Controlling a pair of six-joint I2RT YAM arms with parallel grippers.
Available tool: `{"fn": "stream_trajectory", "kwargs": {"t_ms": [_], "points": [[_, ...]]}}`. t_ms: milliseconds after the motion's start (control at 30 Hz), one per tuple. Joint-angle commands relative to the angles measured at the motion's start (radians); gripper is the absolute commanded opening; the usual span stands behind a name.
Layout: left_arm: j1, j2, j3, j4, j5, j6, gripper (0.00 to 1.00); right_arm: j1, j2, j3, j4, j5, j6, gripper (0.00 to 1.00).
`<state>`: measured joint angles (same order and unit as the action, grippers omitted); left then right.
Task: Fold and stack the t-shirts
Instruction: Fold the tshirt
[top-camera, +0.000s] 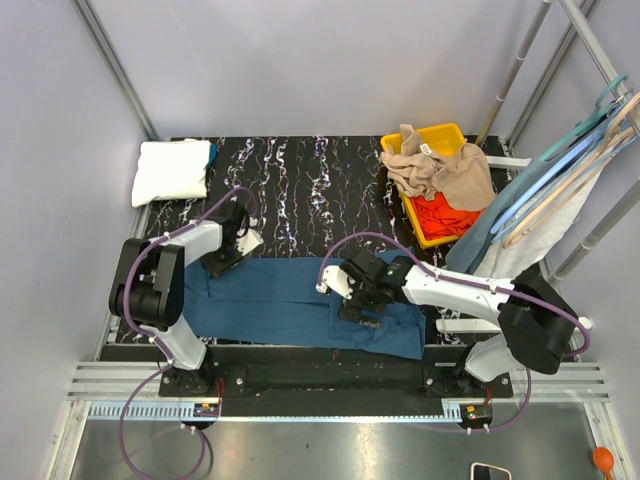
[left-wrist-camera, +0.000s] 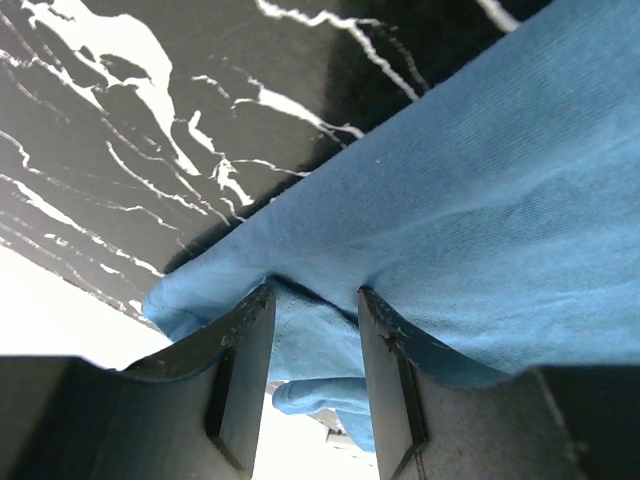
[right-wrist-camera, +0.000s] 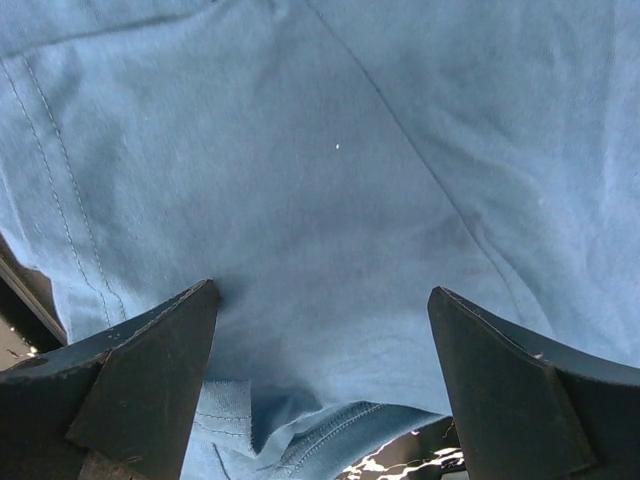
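A large teal-blue t-shirt (top-camera: 280, 300) lies spread along the front of the black marbled table (top-camera: 300, 180). My left gripper (top-camera: 228, 255) is at the shirt's far left corner. In the left wrist view its jaws (left-wrist-camera: 315, 292) stand partly apart, with a fold of the blue t-shirt (left-wrist-camera: 480, 200) edge between them and not pinched. My right gripper (top-camera: 358, 305) is down on the shirt's right part, wide open. Its tips (right-wrist-camera: 322, 290) rest on the blue t-shirt (right-wrist-camera: 300, 130) near a hem. A folded white t-shirt (top-camera: 172, 170) lies at the far left.
A yellow bin (top-camera: 448, 134) at the back right holds crumpled tan (top-camera: 440, 170) and red-orange (top-camera: 445, 215) t-shirts. Pale blue and beige hangers (top-camera: 560, 170) lean on the frame at the right. The dark table edge (top-camera: 300, 365) runs just in front of the shirt.
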<state>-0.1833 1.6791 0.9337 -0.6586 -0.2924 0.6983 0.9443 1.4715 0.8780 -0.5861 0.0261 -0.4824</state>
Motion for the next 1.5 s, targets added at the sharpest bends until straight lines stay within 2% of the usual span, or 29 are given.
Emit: {"fn": "stream_trajectory", "kwargs": {"t_ms": [0,367,733,1100,1467], "points": [[0.01,-0.001,-0.033,0.057,-0.051,0.006,0.43,0.005,0.003,-0.007,0.032,0.02,0.005,0.95],[0.011,-0.042,-0.035,0.037,-0.068,0.013,0.43,-0.009,0.061,-0.033,0.098,0.077,-0.044,0.95],[0.011,-0.071,-0.041,0.025,-0.093,0.026,0.42,-0.157,0.187,0.009,0.152,0.046,-0.11,0.94],[0.011,-0.145,-0.035,-0.032,-0.106,0.036,0.42,-0.171,0.228,0.009,0.169,0.055,-0.111,0.93],[0.011,-0.09,-0.068,0.027,-0.1,0.049,0.41,-0.173,0.217,0.018,0.163,0.055,-0.093,0.93]]}}
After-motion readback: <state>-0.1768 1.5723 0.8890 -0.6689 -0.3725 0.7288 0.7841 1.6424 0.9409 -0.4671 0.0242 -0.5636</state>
